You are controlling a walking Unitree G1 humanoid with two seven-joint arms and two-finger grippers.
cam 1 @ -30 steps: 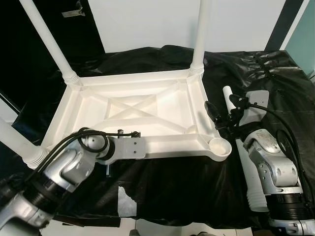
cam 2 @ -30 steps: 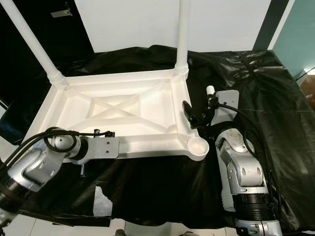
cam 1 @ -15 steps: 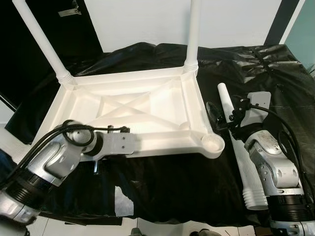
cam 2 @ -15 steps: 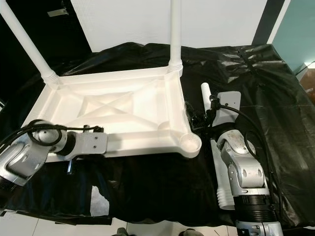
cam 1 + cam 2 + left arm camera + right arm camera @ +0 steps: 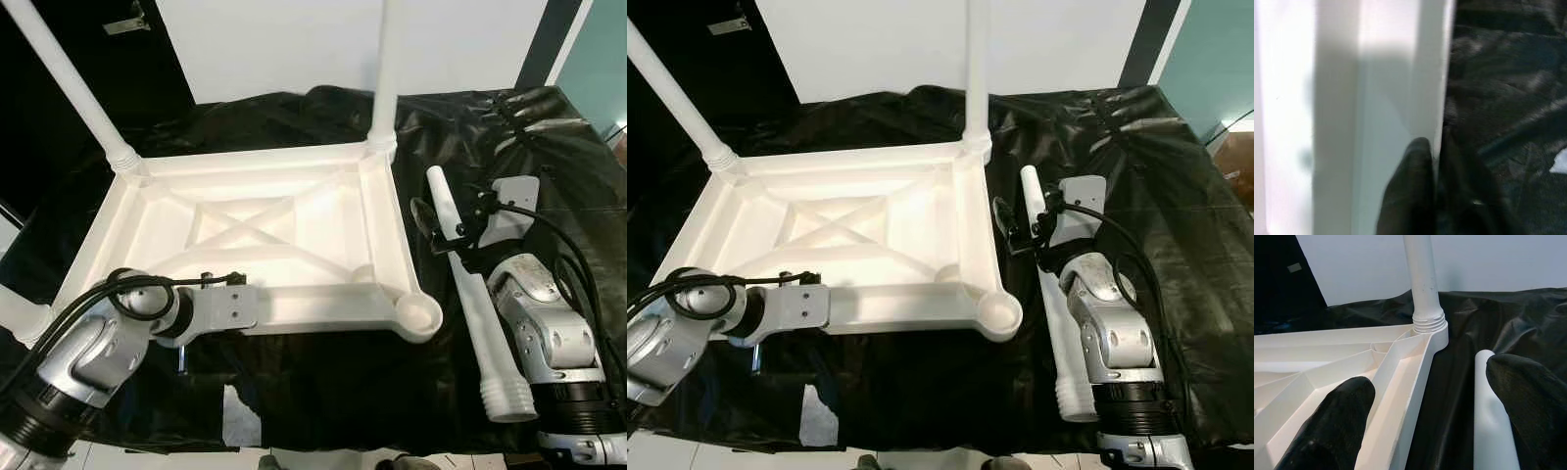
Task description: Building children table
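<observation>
Our left gripper (image 5: 1432, 196) had its two black fingers clenched on the near rim of the upside-down white table top (image 5: 255, 230), while our right gripper (image 5: 1432, 421) hung with fingers spread apart just over the loose white leg (image 5: 468, 294). That leg lay flat on the black plastic sheet (image 5: 323, 372) just beside the top's right edge. Beyond stood a white wall (image 5: 294, 39), a dark doorway (image 5: 49, 147) and pale floor (image 5: 245, 458).

A plain indoor room: bare white wall (image 5: 294, 49), black sheeting (image 5: 549, 147) draped over the surface, pale floor (image 5: 127, 455).
</observation>
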